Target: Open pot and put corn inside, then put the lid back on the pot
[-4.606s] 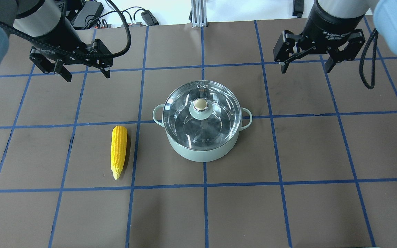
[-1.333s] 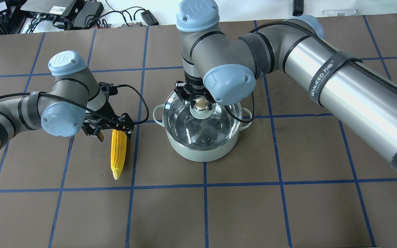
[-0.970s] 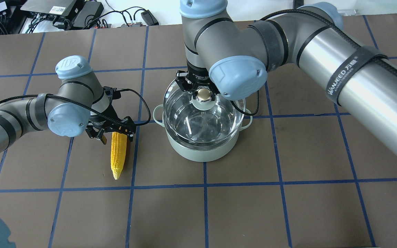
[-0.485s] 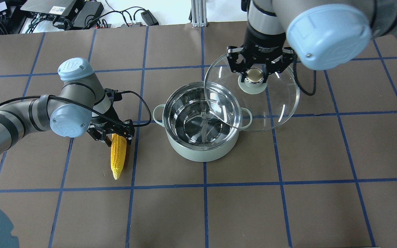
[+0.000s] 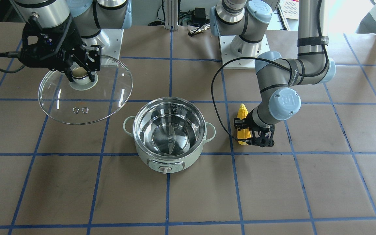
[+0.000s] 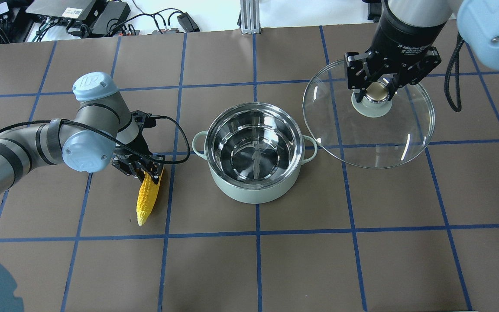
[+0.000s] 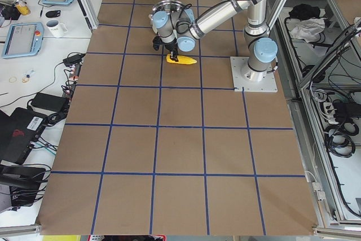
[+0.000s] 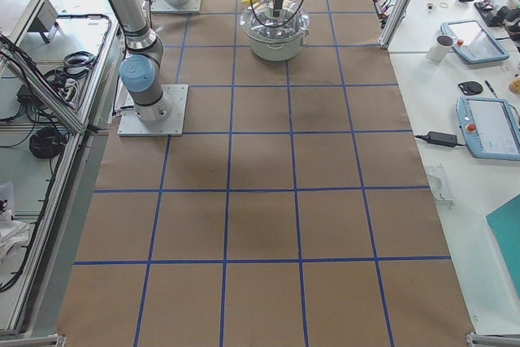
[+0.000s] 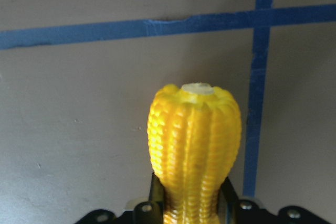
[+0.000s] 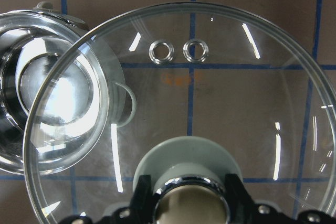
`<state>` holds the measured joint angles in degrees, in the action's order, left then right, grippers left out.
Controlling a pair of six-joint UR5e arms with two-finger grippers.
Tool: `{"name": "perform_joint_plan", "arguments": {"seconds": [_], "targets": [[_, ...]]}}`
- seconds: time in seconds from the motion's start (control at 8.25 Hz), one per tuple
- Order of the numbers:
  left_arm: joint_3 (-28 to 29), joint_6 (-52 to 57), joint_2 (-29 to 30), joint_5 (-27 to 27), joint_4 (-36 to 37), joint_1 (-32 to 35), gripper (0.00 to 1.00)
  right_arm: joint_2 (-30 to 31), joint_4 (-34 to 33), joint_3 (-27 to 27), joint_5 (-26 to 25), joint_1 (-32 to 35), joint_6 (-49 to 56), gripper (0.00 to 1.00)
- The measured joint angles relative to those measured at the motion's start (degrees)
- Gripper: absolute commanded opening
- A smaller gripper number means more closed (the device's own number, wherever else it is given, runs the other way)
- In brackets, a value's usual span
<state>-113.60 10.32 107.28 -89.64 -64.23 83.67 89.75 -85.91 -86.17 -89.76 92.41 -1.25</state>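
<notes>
- Corn (image 6: pixel 147 201) — thick end clamped in my left claw (image 6: pixel 147 173), tapered tip pointing away from it; gripped there, I judge, ready for a lift.
- Lid (image 6: pixel 368 143) hangs under my right claw (image 6: pixel 377 89), closed on its knob (image 10: pixel 191 205) — held off to the side so the pot (image 6: pixel 254 193), between both claws, is open for loading.

Seen from overhead, the left arm enters from 9 o'clock with its elbow bent. The left gripper (image 6: pixel 147 172) angles toward 5 o'clock, fingers clamped on the corn (image 6: pixel 146 200). The right arm enters from 1 o'clock. The right gripper (image 6: pixel 377 90) points straight down, pinching the lid (image 6: pixel 383 143) by its knob.
</notes>
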Motion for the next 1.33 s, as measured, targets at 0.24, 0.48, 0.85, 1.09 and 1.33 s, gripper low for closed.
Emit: {"name": "perform_joint_plan", "arguments": {"seconds": [0.24, 0.48, 0.85, 1.09, 1.33], "targets": [[0.34, -2.05, -0.29, 0.0, -0.77, 0.0, 0.0, 0.23, -0.1, -0.32, -0.22, -0.72, 2.69, 0.46], [2.36, -4.35, -1.59, 0.08, -5.11, 0.13, 0.0, 0.25, 0.11, -0.42, -0.36, -1.01, 4.1, 0.45], [16.49, -4.91, -3.14, 0.61, -21.78, 0.5, 0.0, 0.29, 0.48, -1.19, -0.41, -0.81, 4.47, 0.42], [26.36, -6.37, -3.02, 4.0, -32.42, 2.47, 0.0, 0.27, 0.51, -1.51, -0.29, -0.76, 4.6, 0.43], [30.05, -10.26, -2.21, 5.33, -33.78, 8.65, 0.0, 0.25, 0.59, -1.6, -0.25, -0.82, 4.57, 0.43]]}}
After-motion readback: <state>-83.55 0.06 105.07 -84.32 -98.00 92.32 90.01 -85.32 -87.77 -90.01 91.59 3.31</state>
